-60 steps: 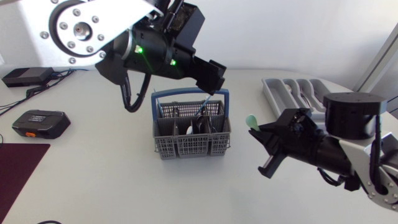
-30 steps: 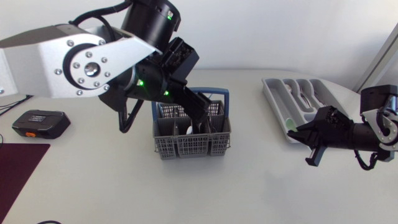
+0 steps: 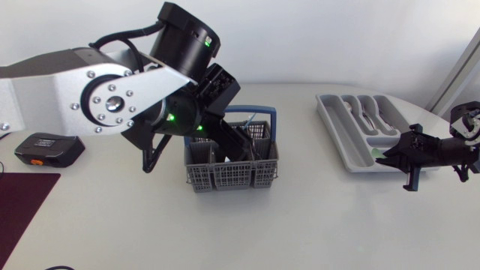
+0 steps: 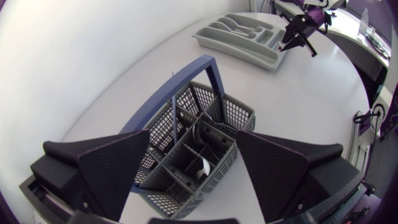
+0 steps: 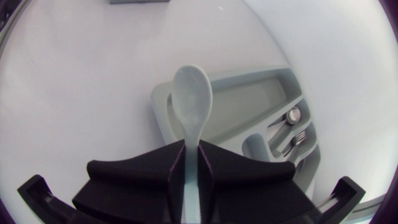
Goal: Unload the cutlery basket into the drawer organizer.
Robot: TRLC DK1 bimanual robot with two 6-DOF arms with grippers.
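The basket (image 3: pixel 231 169), grey with a blue handle (image 3: pixel 264 112), stands upright near the middle of the table (image 3: pixel 300 225). In the left wrist view its compartments hold dark cutlery (image 4: pixel 205 132) and 1 small white piece (image 4: pixel 203 168). The left arm enters from the left and bends down over the basket. The left gripper (image 4: pixel 193 140) hangs just above it with its 2 fingers spread wide. The basket's middle compartments show between the fingers, and nothing is held.

The organizer (image 3: pixel 330 124), a grey tray with several long compartments, lies well apart from the basket on the table's right side. A metal spoon (image 5: pixel 290 115) and a fork (image 5: pixel 297 140) already lie in its far compartments.

The right gripper (image 3: pixel 391 154) is at the organizer's near right corner. It is closed narrowly on the handle of a pale green plastic spoon (image 5: pixel 191 102), clamped between both fingers. The spoon's bowl points ahead of the fingers and sits over the organizer's corner. I cannot tell whether it touches the rim.

At the table's left edge lie a black box (image 3: pixel 49 148) with orange trim and a dark red mat (image 3: pixel 22 202).
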